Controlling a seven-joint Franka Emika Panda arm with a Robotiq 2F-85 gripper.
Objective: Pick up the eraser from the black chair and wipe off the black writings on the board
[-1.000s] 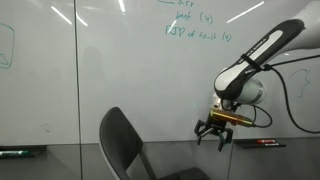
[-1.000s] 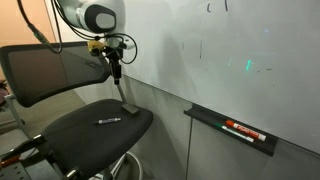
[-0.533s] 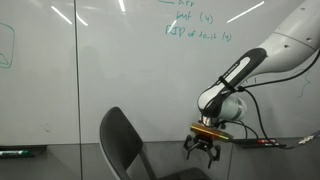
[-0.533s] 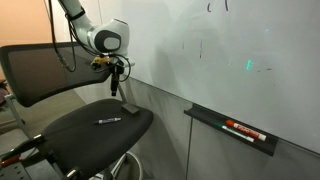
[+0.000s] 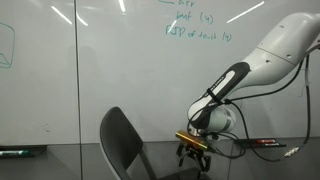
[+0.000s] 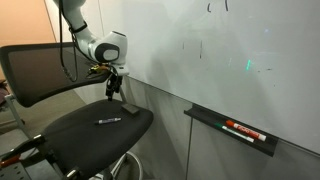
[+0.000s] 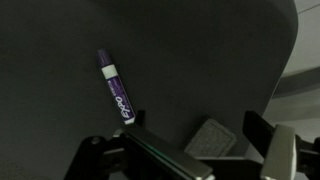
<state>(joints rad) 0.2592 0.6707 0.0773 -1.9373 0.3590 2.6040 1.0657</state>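
The black chair (image 6: 75, 130) shows its backrest (image 5: 125, 140) and dark seat in both exterior views. A small grey eraser (image 7: 210, 138) lies on the seat near its edge, and it also shows in an exterior view (image 6: 127, 108). My gripper (image 7: 190, 152) is open and hangs just above the seat, its jaws still above the eraser without touching it. It also shows in both exterior views (image 5: 192, 156) (image 6: 112, 92). The board (image 6: 240, 60) carries faint black writings (image 6: 200, 48) and green handwriting (image 5: 195, 25).
A purple-capped Expo marker (image 7: 115, 88) lies on the seat left of the eraser, and also shows in an exterior view (image 6: 108, 121). A black tray (image 6: 240, 130) with markers is fixed to the board, beside the chair.
My gripper has come down and moved towards the chair seat, from board-tray height to just above the eraser. It stayed open. The eraser and the marker have not moved.
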